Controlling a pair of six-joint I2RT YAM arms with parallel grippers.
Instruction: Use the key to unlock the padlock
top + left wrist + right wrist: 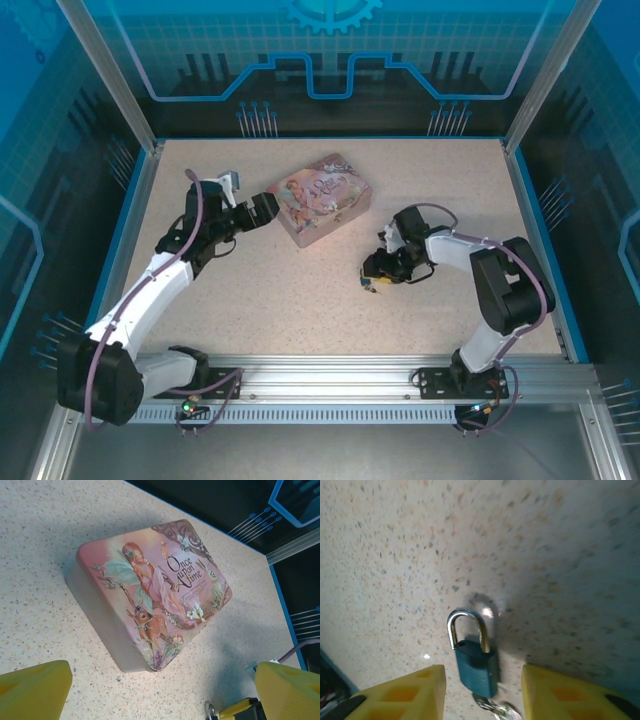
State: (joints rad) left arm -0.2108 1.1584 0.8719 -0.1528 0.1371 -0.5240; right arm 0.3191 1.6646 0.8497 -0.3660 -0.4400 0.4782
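Note:
The padlock [476,669] lies flat on the speckled table, blue-teal body toward me and silvery shackle [467,625] pointing away. The shackle's left leg seems to stand just out of its hole. A small metallic key [496,711] sticks out of the body's near end. My right gripper [482,696] is open, with one yellow finger [402,695] on each side of the padlock, not touching it. In the top view the right gripper [376,282] is low over the padlock [374,287]. My left gripper [266,207] is open and empty beside the tin.
A pink illustrated tin [150,587] lies closed on the table [300,290] at centre back, just ahead of the left gripper [160,702]. At the bottom of the left wrist view, a silvery loop [211,711] shows next to the right arm's yellow finger [236,708].

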